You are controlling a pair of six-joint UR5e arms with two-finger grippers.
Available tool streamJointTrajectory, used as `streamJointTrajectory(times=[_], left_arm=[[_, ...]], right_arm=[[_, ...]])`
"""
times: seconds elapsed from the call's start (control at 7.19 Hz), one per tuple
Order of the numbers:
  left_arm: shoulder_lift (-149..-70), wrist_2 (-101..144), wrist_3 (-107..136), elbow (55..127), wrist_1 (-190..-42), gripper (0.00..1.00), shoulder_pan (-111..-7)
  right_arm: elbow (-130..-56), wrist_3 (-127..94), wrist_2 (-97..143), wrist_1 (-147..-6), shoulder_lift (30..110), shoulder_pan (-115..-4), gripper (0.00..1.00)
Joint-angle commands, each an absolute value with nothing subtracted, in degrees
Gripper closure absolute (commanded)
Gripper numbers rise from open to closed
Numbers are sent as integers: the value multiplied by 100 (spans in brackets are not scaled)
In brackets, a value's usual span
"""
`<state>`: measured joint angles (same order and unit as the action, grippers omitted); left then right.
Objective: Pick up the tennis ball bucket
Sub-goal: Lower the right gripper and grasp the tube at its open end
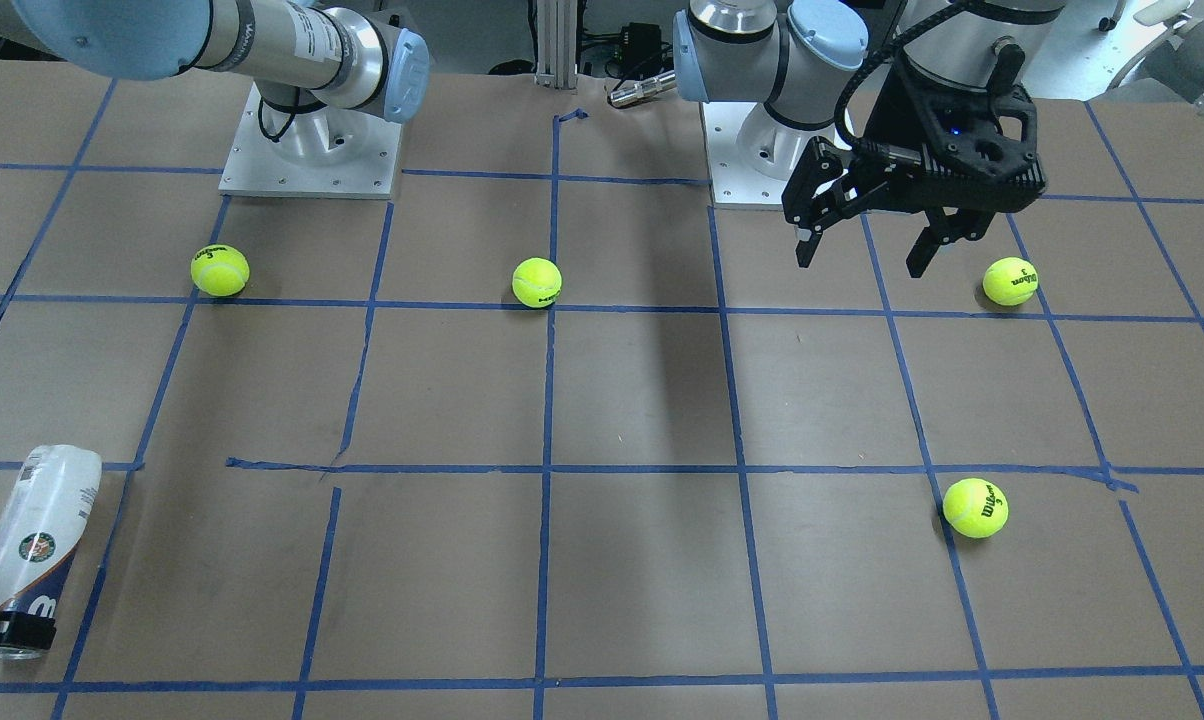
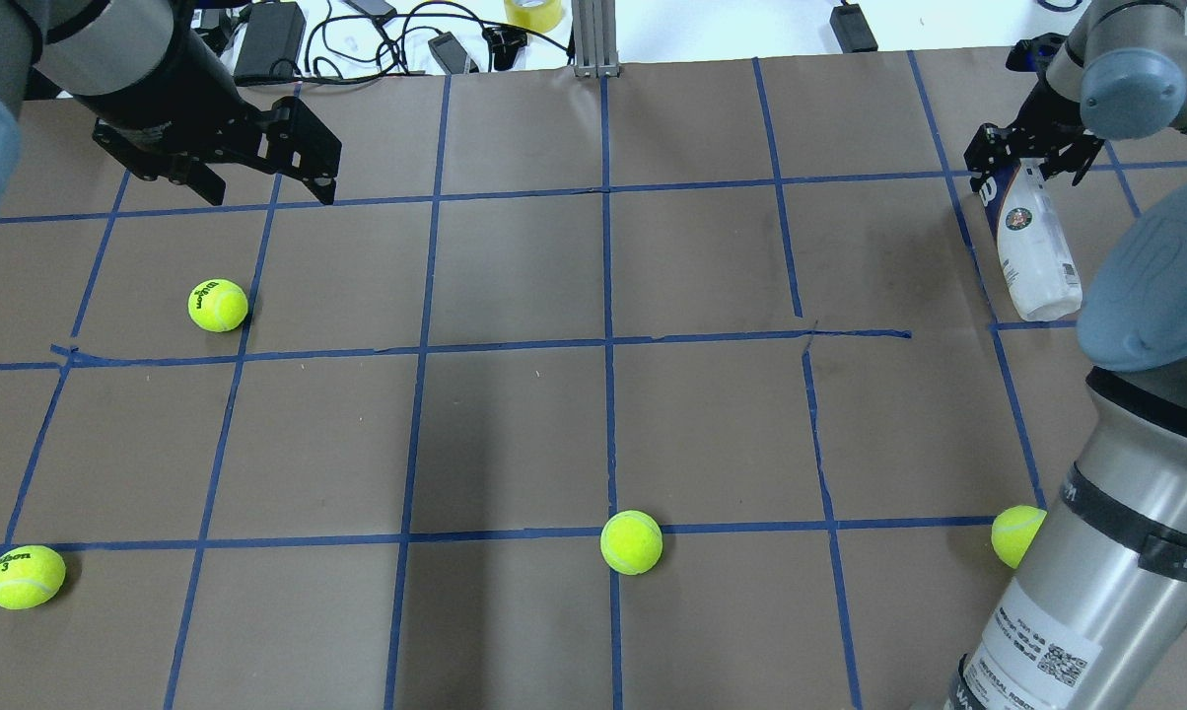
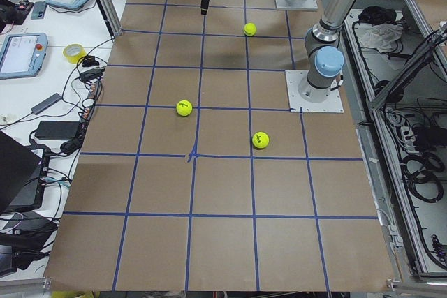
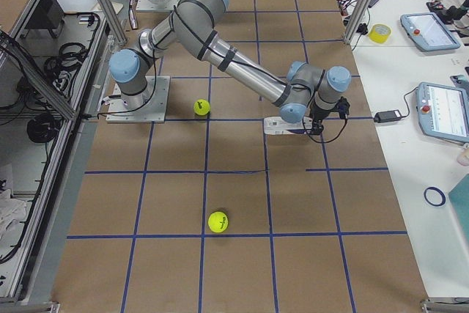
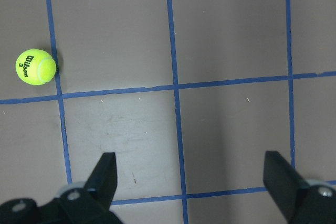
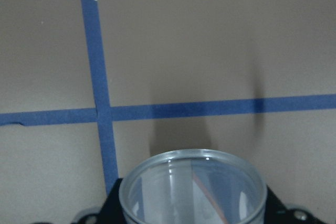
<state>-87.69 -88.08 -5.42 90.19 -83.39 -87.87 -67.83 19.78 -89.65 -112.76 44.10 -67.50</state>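
Note:
The tennis ball bucket (image 2: 1032, 247), a clear can with a white and navy label, lies on its side at the table's far right edge. It also shows in the front-facing view (image 1: 37, 545) and the exterior right view (image 4: 288, 126). My right gripper (image 2: 1030, 163) is shut around its open end; its black fingers (image 1: 2, 630) cross the can. The right wrist view shows the can's open rim (image 6: 191, 179) just above the paper. My left gripper (image 2: 263, 187) is open and empty above the far left of the table, as the front-facing view (image 1: 862, 245) and left wrist view (image 5: 191, 169) show.
Several yellow-green tennis balls lie on the brown paper with its blue tape grid: one (image 2: 218, 305) near the left gripper, one (image 2: 25, 576) at near left, one (image 2: 631, 541) in the middle, one (image 2: 1015, 534) beside the right arm's base. Cables lie beyond the far edge.

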Motion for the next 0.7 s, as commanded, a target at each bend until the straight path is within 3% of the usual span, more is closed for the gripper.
streamJointTrajectory(times=[0.0,0.28,0.42,0.56], left_arm=[[-8798,-8842,-545,9026,-8350,0,-8772],[-8833,-8842,-545,9026,-8358,0,-8771],[-8833,-8842,-545,9026,-8350,0,-8771],[-8833,-8833,-545,9026,-8341,0,-8771]], right_arm=[[-6777,2309,-8895,-11355,4456,-6750,40],[-6794,2503,-8536,-11224,4980,-6872,42],[-6924,2896,-8499,-11015,5166,-7125,52],[-7187,3388,-8569,-11117,5377,-7380,53]])
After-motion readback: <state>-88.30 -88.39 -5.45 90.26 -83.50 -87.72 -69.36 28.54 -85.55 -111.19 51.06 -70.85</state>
